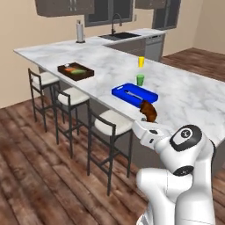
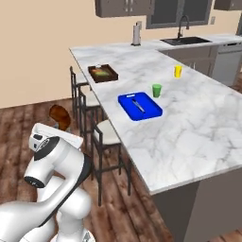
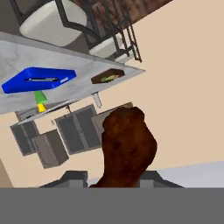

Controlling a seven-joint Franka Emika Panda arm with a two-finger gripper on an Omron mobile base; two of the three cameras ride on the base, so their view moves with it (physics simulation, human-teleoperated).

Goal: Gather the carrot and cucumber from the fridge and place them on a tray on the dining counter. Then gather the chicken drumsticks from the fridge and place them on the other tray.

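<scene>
Marble table [image 1: 184, 94] runs long and wide ahead of me, with three stools [image 1: 110, 125] tucked along its near edge. On it, the blue tray [image 1: 134, 93] lies flat near that edge with a small pale item inside; I cannot tell what that item is. Farther along sits the dark brown tray [image 1: 75, 71], holding something orange and green, well apart from the blue one. A green cup [image 1: 140, 79] stands just beyond the blue tray, and a yellow cup [image 1: 141, 62] stands farther back.

My end effector [image 1: 148, 119] is clamped on the chicken drumstick [image 1: 149, 111], up in the air and off the table, on the stool side of the edge. In the left base view the drumstick appears just below the blue tray. Its long axis runs straight out from my fingers, the fat brown end pointing away from my hand and upward, the narrow end pinched between the pads.
</scene>
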